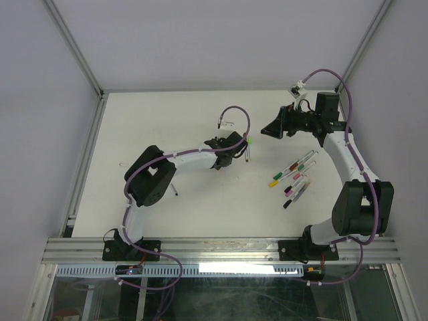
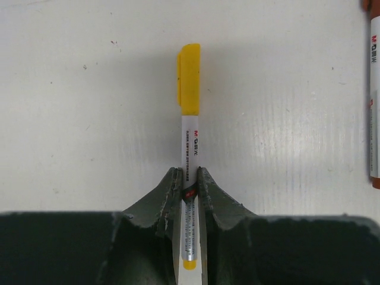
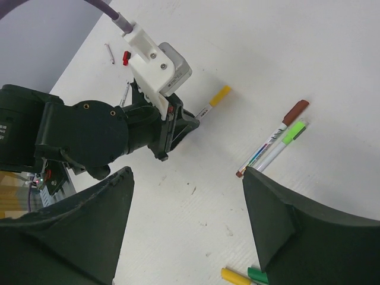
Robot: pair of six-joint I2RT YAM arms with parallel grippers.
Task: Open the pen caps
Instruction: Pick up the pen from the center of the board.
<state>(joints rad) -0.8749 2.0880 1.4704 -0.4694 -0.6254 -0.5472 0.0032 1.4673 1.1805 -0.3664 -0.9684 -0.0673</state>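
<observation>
Beside the clamped pen, yellow cap on, lies another pen.

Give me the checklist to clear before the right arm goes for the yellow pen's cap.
1. Left gripper closed on the barrel of the yellow pen: ok.
2. Yellow cap on and sticking out clear of the fingers: ok.
3. Right gripper open and empty: ok.
4. Right gripper lined up on the yellow cap: not ok, it hangs well apart from it.
5. Room around the cap: ok, the brown-capped pen lies off to the side.
6. Grip firm enough to resist a pull: cannot tell.
</observation>
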